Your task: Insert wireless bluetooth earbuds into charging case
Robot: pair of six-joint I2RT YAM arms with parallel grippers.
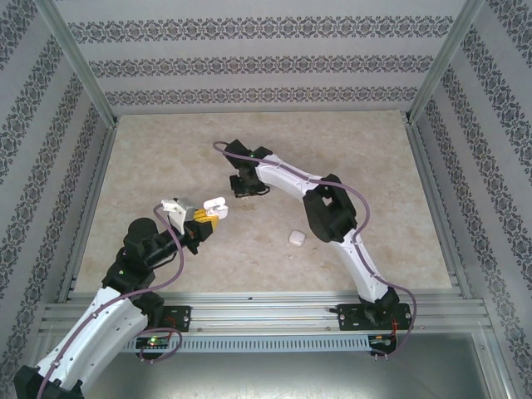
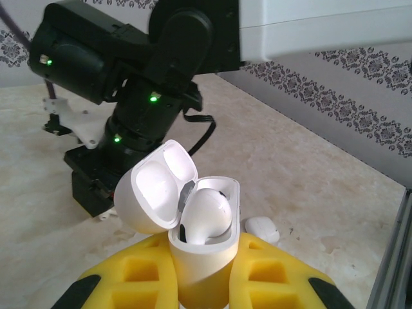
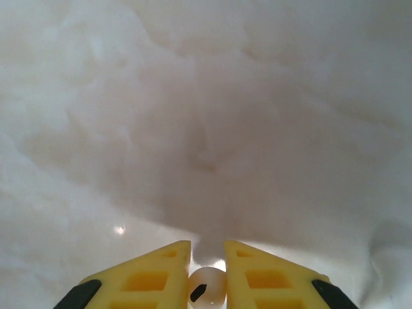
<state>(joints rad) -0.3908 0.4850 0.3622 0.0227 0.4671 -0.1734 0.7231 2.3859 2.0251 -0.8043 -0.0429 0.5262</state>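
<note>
1. Marbled beige table (image 1: pixel 249 150), bounded by an aluminium frame (image 1: pixel 86 75) and walls (image 1: pixel 249 66) papered in grey damask bands; the overhead view gave the whole layout
2. Left gripper (image 1: pixel 202 218): stood high over the left of the table. Its wrist view showed yellow fingers (image 2: pixel 129 270) clamped on the base of the charging case (image 2: pixel 203 257), which was held upright with the lid hinged back
3. First earbud (image 2: pixel 207 211): sat in the open case, rounded head up, plain in the left wrist view. Overhead, the case read as a white patch with no inner detail
4. Right gripper (image 3: pixel 207 248): overhead, it pointed down near the table's centre, close to the case but apart from it. Its wrist view showed the jaws pinched on the second earbud (image 3: pixel 207 288), a small white bit with a dark spot, close over a blurred pale surface
5. Second white case (image 1: pixel 297 238): lay on the table between the arms, right of the left gripper. In the left wrist view it peeked out just behind the held case
</note>
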